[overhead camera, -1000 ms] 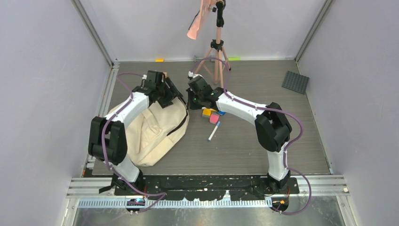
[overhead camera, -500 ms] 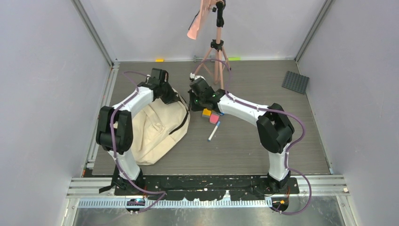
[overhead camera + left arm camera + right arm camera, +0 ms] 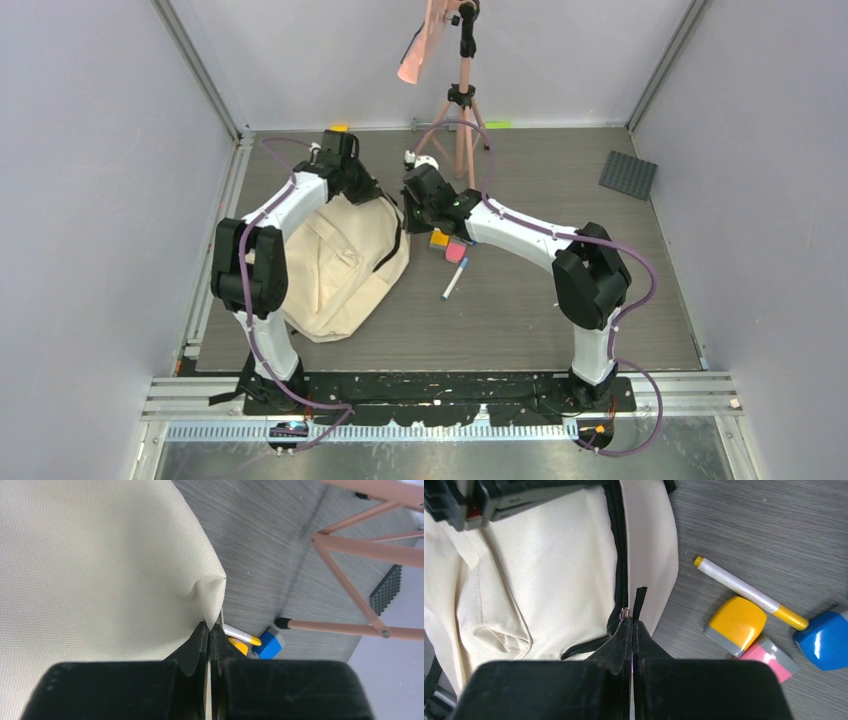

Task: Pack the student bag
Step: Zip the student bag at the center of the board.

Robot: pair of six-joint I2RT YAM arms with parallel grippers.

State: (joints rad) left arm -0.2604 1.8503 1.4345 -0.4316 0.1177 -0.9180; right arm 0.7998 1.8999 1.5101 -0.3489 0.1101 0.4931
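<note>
The student bag [image 3: 340, 270], cream canvas with a black zip, lies on the left of the table. My left gripper [image 3: 362, 190] is at its far top edge, shut on a pinched fold of the bag's canvas [image 3: 211, 626]. My right gripper [image 3: 413, 212] is at the bag's right edge, shut on the black zip pull [image 3: 640, 600] beside the zip [image 3: 616, 540]. To the right of the bag lie a yellow block [image 3: 736, 624], a pink block [image 3: 774, 660], a blue block [image 3: 824, 640] and a white marker with a yellow cap [image 3: 744, 591]. A white pen [image 3: 454, 279] lies nearer the front.
A pink tripod [image 3: 462, 110] stands at the back centre, its legs close behind both grippers. A dark studded plate [image 3: 628, 174] lies at the back right. Grey walls close the table in on both sides.
My left gripper has shut on the bag's canvas and moved toward the back, drawing the bag's top edge with it. The right gripper has stayed shut in place.
</note>
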